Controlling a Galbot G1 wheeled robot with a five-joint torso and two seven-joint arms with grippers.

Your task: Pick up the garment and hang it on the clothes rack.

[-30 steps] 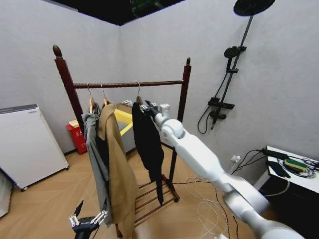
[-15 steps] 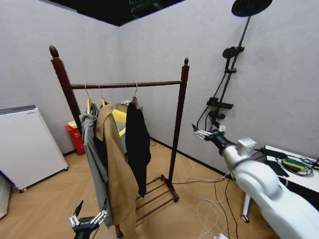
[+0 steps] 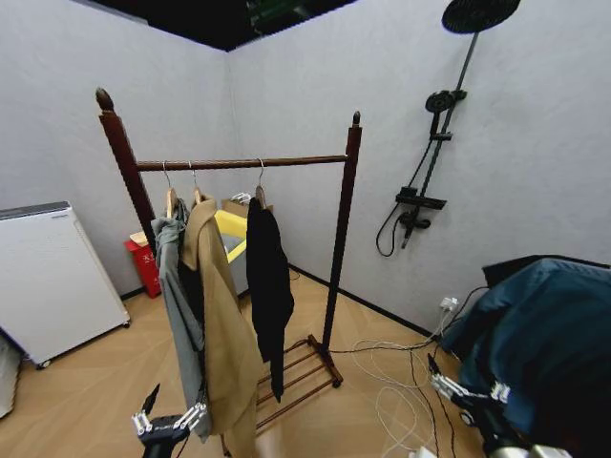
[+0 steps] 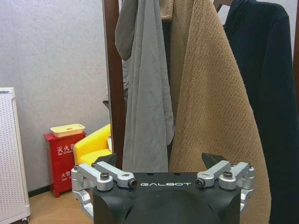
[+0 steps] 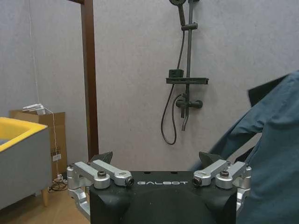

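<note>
Grey-walled room, wood floor. One clothes rack [image 3: 340,215] carries three hung items: grey hooded jacket [image 3: 179,305], tan coat [image 3: 225,334], and the black garment [image 3: 269,286], long axis vertical, hanging straight down from the bar. Left gripper [image 3: 170,421] and right gripper [image 3: 465,391] sit low, both spread wide, holding nothing.

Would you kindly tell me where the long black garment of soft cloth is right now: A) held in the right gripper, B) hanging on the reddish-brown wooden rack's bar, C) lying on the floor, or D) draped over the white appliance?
B: the long black garment hangs by its hanger from the reddish-brown wooden rack's bar, beside the tan coat, while the right gripper sits low, open and empty.
</note>
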